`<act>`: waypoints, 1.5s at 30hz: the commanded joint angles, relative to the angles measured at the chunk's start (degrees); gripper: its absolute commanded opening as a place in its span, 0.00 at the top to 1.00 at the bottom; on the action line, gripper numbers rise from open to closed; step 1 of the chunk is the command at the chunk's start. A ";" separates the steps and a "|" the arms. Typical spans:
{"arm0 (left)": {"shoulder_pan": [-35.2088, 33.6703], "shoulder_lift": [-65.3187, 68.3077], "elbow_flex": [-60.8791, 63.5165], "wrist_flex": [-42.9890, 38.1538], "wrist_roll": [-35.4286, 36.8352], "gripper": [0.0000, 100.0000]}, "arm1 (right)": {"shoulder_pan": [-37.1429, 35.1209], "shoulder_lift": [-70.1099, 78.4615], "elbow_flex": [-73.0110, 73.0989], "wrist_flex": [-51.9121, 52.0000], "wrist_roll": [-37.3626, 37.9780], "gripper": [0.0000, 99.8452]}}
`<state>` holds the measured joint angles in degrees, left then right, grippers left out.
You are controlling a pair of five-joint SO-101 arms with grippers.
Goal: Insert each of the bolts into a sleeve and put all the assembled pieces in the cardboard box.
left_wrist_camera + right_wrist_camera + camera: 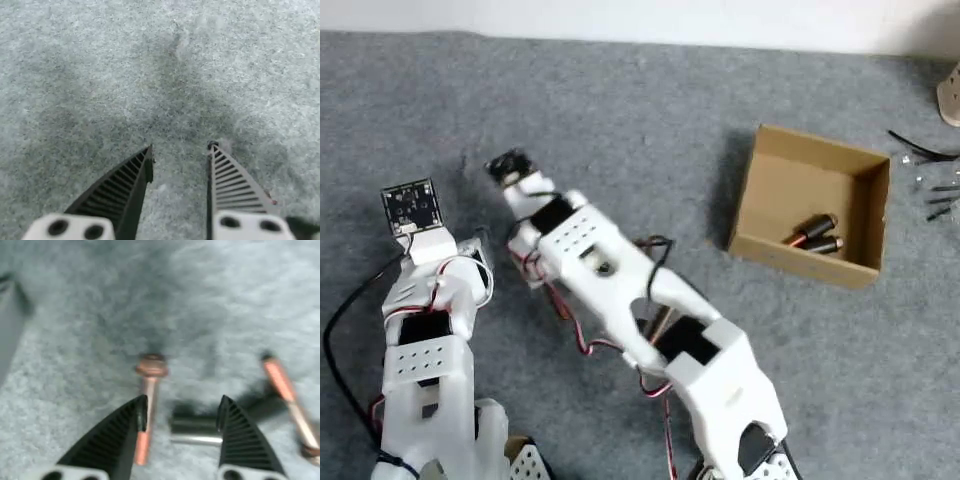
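- Carpet (650, 110), grey and felt-like, covers the table. Your brown cardboard box (867, 178) sits at three o'clock with two dark-and-copper assembled pieces (815, 236) inside.
- Your right gripper (182, 405) hangs near ten o'clock, jaws apart. A short dark metal sleeve (192, 426) lies between the fingers, a copper-coloured flanged bolt (149, 385) just beside one, and a second copper bolt (286, 387) nearby.
- Your left gripper (181, 150), near eight o'clock, is spread over bare carpet.
- The step in hand looks like a pickup for another assembly. You'd likely centre on one part, then close.

Robotics lab bench, grey felt table (670, 100), loose wires (928, 154) at edge
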<state>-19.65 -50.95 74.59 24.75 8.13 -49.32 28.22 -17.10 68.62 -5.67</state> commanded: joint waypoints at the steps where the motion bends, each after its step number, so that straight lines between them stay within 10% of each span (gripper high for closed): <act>1: 0.31 0.04 -1.54 -1.14 0.09 0.83 | 4.62 -7.25 -2.68 1.80 -4.48 0.80; 29: 1.27 0.04 -1.54 -1.32 0.00 0.83 | 14.29 8.48 -4.97 3.56 -10.11 0.80; 36: 1.27 0.04 -1.54 -1.32 0.00 0.83 | 14.90 8.57 -4.97 3.30 -9.76 1.00; 45: 1.27 0.04 -1.54 -1.41 0.00 0.83 | 15.34 7.96 -5.41 9.45 -9.58 1.00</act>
<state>-19.65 -50.95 74.59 24.57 8.04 -34.73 37.19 -20.53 73.98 -15.16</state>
